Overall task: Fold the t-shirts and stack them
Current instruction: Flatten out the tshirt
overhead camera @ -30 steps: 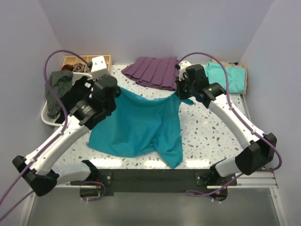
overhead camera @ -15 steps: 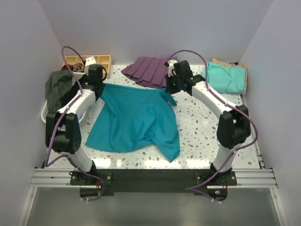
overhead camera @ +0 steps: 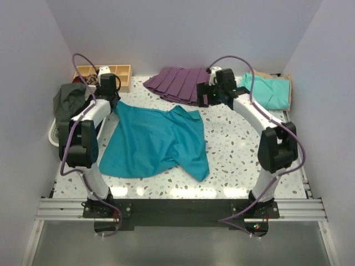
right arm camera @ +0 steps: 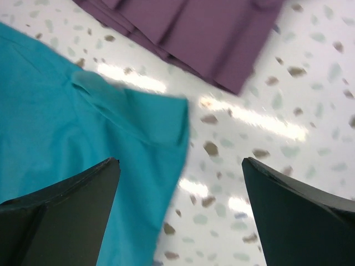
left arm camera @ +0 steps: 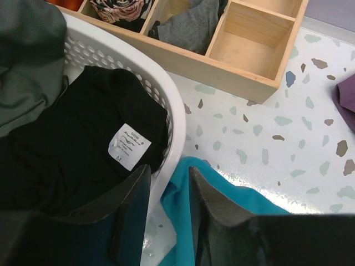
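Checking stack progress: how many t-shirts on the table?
3: teal-blue shirt spread mid-table; mint-green shirt far right; tan shirt mostly hidden beneath it. The basket may hide more.

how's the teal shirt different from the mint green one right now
The teal-blue t-shirt lies opened out and rumpled across the middle of the table. The mint-green t-shirt sits folded into a compact block at the far right corner. The teal-blue t-shirt covers far more of the table than the mint-green t-shirt. The teal one is deep and saturated, the mint one pale. Both are plain, unpatterned fabric.
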`<state>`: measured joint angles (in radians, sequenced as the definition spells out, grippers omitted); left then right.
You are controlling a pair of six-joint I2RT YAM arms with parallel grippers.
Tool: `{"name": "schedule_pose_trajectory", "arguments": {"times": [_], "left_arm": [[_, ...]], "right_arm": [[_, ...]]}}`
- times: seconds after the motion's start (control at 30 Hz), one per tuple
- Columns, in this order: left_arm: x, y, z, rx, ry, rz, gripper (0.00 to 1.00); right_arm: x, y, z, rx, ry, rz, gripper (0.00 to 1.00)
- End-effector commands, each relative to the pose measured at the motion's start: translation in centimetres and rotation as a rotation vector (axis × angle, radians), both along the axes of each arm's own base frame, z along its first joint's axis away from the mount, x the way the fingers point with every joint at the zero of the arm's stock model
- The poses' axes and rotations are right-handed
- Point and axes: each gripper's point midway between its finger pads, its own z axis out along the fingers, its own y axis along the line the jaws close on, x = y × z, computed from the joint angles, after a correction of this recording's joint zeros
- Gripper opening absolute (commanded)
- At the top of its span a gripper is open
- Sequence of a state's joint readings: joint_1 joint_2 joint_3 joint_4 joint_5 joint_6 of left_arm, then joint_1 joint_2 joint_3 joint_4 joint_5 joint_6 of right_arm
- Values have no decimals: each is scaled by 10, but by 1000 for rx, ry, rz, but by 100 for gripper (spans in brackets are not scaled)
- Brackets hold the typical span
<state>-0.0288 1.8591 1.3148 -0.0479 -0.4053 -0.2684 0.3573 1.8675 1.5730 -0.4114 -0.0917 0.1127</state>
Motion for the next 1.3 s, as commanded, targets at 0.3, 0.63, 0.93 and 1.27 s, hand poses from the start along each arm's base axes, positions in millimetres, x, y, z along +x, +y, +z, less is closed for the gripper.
{"name": "schedule_pose_trajectory", "arguments": {"times": [0.3, 0.63, 0.93, 1.27], "left_arm": [[-40, -153, 65, -165, -136, -277, 51], [-91, -160, -27, -217, 37, -290, 50], [-95, -160, -76, -219, 114, -272, 47], [-98, -149, -116, -165, 179, -237, 46]], "right_arm": [[-89, -11, -67, 276, 251, -2, 83], [-100, 5, -111, 417, 372, 42, 63], [-100, 21, -130, 552, 438, 75, 28], [-90, -31, -66, 289, 223, -22, 0]]}}
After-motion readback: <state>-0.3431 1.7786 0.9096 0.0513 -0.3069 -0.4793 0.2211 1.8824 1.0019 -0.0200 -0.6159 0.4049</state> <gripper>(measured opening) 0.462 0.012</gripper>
